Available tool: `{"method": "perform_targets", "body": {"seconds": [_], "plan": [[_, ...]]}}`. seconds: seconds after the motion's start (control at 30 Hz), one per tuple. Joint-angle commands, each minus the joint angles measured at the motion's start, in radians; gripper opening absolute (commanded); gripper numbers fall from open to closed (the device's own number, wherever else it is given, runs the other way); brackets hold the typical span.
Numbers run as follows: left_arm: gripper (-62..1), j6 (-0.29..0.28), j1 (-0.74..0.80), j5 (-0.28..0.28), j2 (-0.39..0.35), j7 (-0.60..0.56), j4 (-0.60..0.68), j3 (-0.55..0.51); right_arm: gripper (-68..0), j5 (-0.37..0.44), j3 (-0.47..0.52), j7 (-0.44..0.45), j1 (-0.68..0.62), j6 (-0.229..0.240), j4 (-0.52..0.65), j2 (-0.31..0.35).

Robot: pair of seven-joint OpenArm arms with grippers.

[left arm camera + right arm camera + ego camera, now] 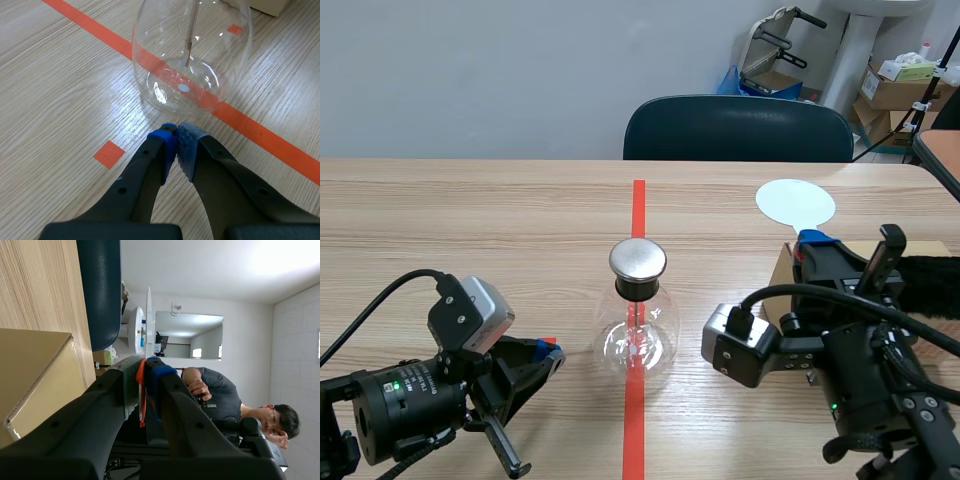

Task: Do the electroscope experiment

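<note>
On the tabletop (470, 220) stood the flask (637, 335). The right fingers (172, 390), clamped on the disc (796, 203), would best carry it toward 8 o'clock, gently onto the cap (638, 260). The left fingers (161, 145) were together.

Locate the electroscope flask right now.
The electroscope flask stands mid-table on the long orange-red tape line in the scene view, with the left gripper close beside its base.

A round clear glass flask (637, 338) with a flat silver metal cap (638, 259) stands mid-desk on the red line of the light wooden desk (470, 220). The left gripper (548, 357) lies beside it toward the near edge. Near the right edge, the right gripper (810, 240) holds a white round flat paddle (795, 202) by its neck.
</note>
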Motion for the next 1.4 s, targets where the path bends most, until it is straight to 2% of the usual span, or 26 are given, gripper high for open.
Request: {"method": "perform_targets", "body": {"seconds": [0.0,0.77,0.87,1.03,1.23,1.3,1.37], "plan": [[-59.4,-0.002,-0.006,-0.006,0.000,-0.011,0.011,0.003,-66.7,-0.001,0.007,0.003,0.009,-0.014,0.015,0.008],[-58.8,-0.014,-0.005,-0.006,-0.001,-0.011,0.011,0.003,-66.7,-0.001,0.008,-0.013,0.009,-0.014,0.015,0.008],[-51.2,-0.014,-0.005,-0.006,-0.001,-0.021,0.011,0.003,-66.7,-0.001,0.008,-0.005,0.009,-0.014,0.015,0.008],[-33.5,-0.014,-0.005,-0.007,-0.001,-0.022,0.011,0.003,-66.6,-0.001,0.008,-0.005,0.009,-0.014,0.015,0.008],[-18.7,-0.014,-0.003,-0.014,-0.002,-0.023,0.011,0.003,-66.5,-0.001,0.008,0.013,0.012,-0.019,0.015,0.008],[-10.4,-0.014,-0.002,-0.014,-0.004,-0.030,0.011,0.003,-66.5,0.000,0.009,0.018,0.008,-0.055,0.015,0.011],[-1.1,-0.013,0.000,-0.014,-0.008,-0.037,0.011,0.002,-66.5,0.023,0.023,0.058,-0.008,-0.119,0.019,0.013]]}}
